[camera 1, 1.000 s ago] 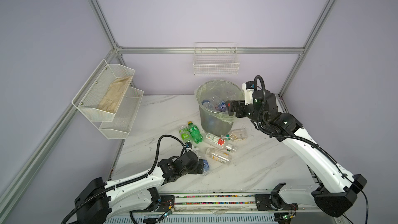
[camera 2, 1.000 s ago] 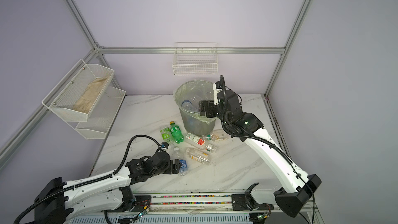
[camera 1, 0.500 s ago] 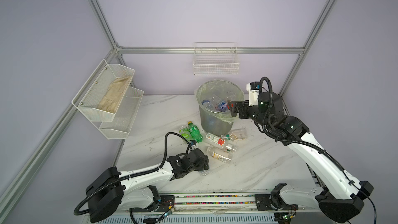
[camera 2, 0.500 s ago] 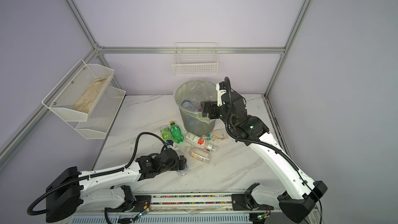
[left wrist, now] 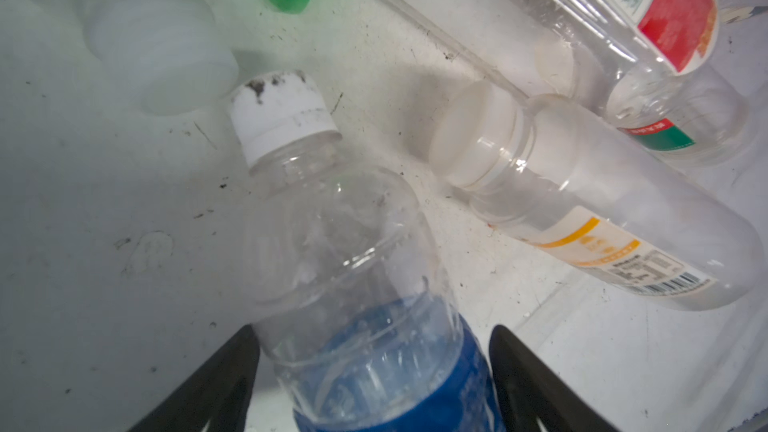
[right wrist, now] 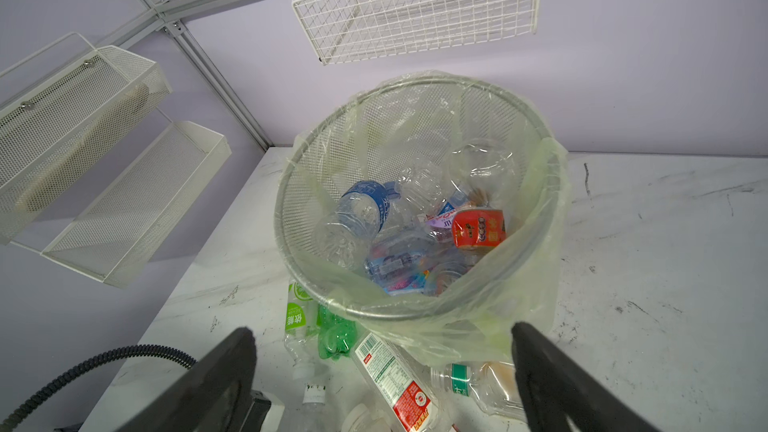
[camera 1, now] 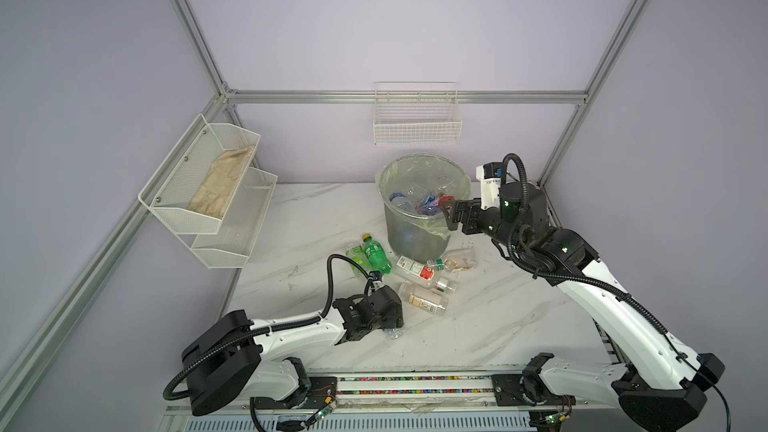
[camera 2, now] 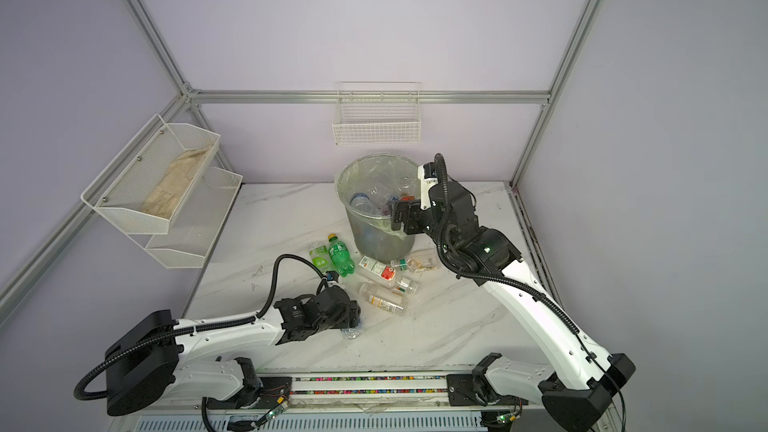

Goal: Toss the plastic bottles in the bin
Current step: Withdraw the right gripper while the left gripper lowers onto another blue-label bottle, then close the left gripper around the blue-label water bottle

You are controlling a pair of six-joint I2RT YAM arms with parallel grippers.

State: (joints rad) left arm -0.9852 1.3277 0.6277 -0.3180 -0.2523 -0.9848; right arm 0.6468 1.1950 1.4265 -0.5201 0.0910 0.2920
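A clear bottle with a blue label [left wrist: 332, 243] and a dirty white cap lies on the marble table. My left gripper [left wrist: 372, 328] is open around its body, one finger on each side and close to it; in both top views that gripper [camera 1: 392, 326] [camera 2: 353, 326] is low at the table's front. Several other bottles lie in front of the bin: a green one [camera 1: 376, 257], a red-labelled one [camera 1: 415, 270] and an orange-labelled one [camera 1: 424, 303]. The mesh bin [camera 1: 411, 234] [right wrist: 282, 218] holds several bottles. My right gripper [right wrist: 382, 328] [camera 1: 446, 211] hangs open and empty by the bin's near rim.
A two-tier white mesh shelf [camera 1: 208, 193] hangs on the left wall with a cloth in its upper tier. A white wire basket [camera 1: 417, 122] is mounted on the back wall above the bin. A brownish bottle [camera 1: 457, 261] lies at the bin's foot.
My left arm has reached forward to the blue-labelled bottle and its jaws have narrowed around it. The right arm has drawn back a little to the right, gripper still open by the bin.
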